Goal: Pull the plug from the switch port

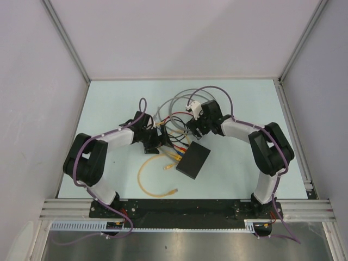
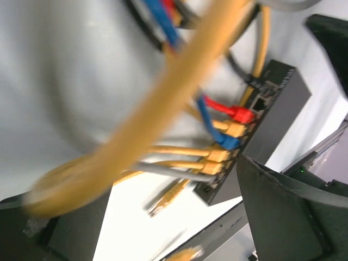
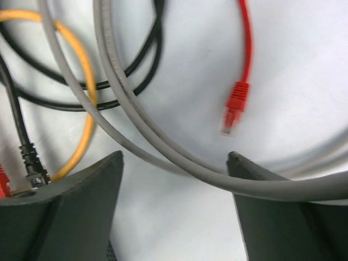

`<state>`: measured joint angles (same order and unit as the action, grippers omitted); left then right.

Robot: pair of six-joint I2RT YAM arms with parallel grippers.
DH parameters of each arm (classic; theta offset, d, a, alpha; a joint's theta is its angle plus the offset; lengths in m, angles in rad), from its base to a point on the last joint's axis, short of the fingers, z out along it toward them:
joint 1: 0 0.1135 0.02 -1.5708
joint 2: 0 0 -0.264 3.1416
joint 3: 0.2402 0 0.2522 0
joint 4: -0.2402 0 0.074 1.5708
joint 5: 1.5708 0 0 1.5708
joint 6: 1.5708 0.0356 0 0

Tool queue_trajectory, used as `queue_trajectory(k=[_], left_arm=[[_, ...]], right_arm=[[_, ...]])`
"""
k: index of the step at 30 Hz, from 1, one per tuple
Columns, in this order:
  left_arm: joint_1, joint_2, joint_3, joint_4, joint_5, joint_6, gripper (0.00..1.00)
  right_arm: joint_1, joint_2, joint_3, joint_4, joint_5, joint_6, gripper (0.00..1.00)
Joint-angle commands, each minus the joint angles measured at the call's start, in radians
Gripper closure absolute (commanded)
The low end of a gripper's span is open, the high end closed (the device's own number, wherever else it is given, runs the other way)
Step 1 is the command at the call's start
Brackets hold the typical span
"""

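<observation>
Now both arms bent inward over cables (image 3: 114,81), L gripper (image 1: 154,142) released nr switch (image 1: 193,160), R gripper (image 1: 193,129) released too

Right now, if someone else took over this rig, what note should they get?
Left pincer: open, a yellow cable crossing in front, nothing clamped.
Right pincer: open over grey cables, nothing clamped.
Switch: between the arms, with red, blue, yellow and grey plugs seated.
Done: unclear; a loose red plug lies on the table.
Left: grip a seated plug and pull it out.
</observation>
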<state>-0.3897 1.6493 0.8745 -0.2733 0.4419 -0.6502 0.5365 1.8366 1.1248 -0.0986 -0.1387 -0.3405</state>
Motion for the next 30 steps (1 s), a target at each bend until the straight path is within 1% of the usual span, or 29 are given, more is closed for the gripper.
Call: queue_trajectory(k=[1,3,4,6,8,9,10,12,13,16,19,20,21,23,25,26,28,29,30], left_arm=[[0.046,-0.049,0.001,-0.138,-0.028,0.107,0.00],[0.063,-0.072,-0.011,-0.152,-0.011,0.157,0.00],[0.064,-0.081,-0.012,-0.161,-0.006,0.179,0.00],[0.069,-0.109,-0.006,-0.199,0.015,0.243,0.00],[0.069,-0.120,0.026,-0.228,0.107,0.323,0.00],[0.069,-0.115,0.050,-0.289,0.127,0.404,0.00],[0.069,-0.112,0.098,-0.318,0.139,0.441,0.00],[0.071,-0.111,0.138,-0.368,0.127,0.524,0.00],[0.072,-0.118,0.147,-0.363,0.074,0.529,0.00],[0.084,-0.128,0.142,-0.310,-0.006,0.505,0.01],[0.104,-0.089,0.176,-0.297,-0.072,0.475,0.07],[0.117,-0.085,0.181,-0.300,-0.106,0.463,0.12],[0.121,-0.085,0.179,-0.293,-0.123,0.437,0.14],[0.126,-0.112,0.147,-0.258,-0.117,0.426,0.17],[0.126,-0.138,0.115,-0.187,-0.098,0.422,0.20],[0.126,-0.132,0.113,-0.178,-0.094,0.417,0.23],[0.126,-0.087,0.138,-0.185,-0.094,0.399,0.26],[0.127,-0.069,0.147,-0.193,-0.089,0.391,0.32],[0.129,-0.053,0.152,-0.195,-0.066,0.377,0.34]], right_arm=[[-0.015,-0.106,0.052,-0.081,-0.026,0.041,0.13],[-0.029,-0.158,0.052,-0.145,-0.010,0.076,0.09],[-0.035,-0.218,0.052,-0.168,-0.003,0.087,0.08],[-0.053,-0.275,0.050,-0.242,0.005,0.130,0.06],[-0.066,-0.347,0.052,-0.332,-0.015,0.167,0.06],[-0.075,-0.365,0.052,-0.361,-0.024,0.213,0.06],[-0.078,-0.379,0.052,-0.392,-0.042,0.245,0.06],[-0.086,-0.404,0.046,-0.481,-0.067,0.308,0.07],[-0.107,-0.410,0.038,-0.499,-0.109,0.384,0.07],[-0.154,-0.427,-0.049,-0.500,-0.208,0.477,0.11],[-0.178,-0.399,-0.120,-0.504,-0.246,0.512,0.16],[-0.197,-0.390,-0.135,-0.500,-0.260,0.546,0.19],[-0.204,-0.376,-0.154,-0.487,-0.295,0.560,0.21],[-0.205,-0.353,-0.181,-0.451,-0.328,0.581,0.24],[-0.207,-0.317,-0.189,-0.419,-0.383,0.598,0.29],[-0.204,-0.301,-0.189,-0.389,-0.400,0.606,0.34],[-0.201,-0.255,-0.189,-0.363,-0.427,0.638,0.39],[-0.202,-0.237,-0.189,-0.333,-0.436,0.655,0.45],[-0.201,-0.223,-0.189,-0.317,-0.465,0.678,0.47]])
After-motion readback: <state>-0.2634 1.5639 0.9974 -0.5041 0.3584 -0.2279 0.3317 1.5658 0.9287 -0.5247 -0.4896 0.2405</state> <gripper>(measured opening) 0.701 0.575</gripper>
